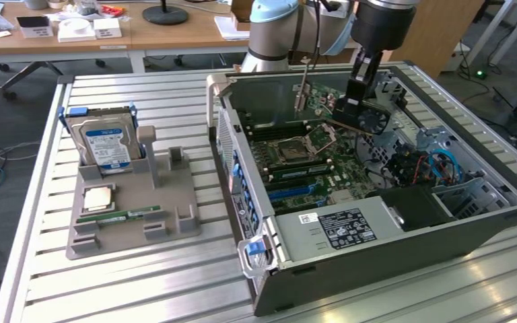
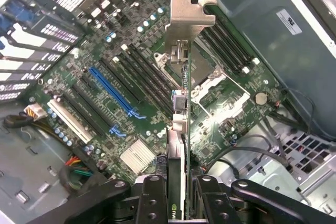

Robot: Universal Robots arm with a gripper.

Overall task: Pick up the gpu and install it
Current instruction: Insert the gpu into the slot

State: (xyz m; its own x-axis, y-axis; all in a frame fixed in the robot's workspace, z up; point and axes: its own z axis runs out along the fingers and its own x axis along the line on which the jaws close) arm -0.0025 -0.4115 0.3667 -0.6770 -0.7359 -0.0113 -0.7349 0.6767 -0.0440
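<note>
As the task stands: the gpu [image 1: 363, 116] is picked up and hangs inside the open computer case [image 1: 402, 232], but it sits in no slot; the seating is left to do.
Jaws: narrowed onto the card, one on each face, holding it edge-on.
Card's place: between the jaws, its silver bracket [image 2: 189, 14] reaching away from them, above the motherboard [image 2: 220, 124].
Slots: the blue slot [image 2: 113, 94] lies to one side of the jaws, apart from the card.
Room: case walls and cables [image 1: 438, 165] stand near the jaws; space looks tight, I judge.

hard drive [image 1: 108, 142]: upright in grey holder [image 1: 173, 222] | RAM stick [image 1: 119, 217], CPU [image 1: 97, 198]: flat | case [image 1: 402, 249]: open
</note>
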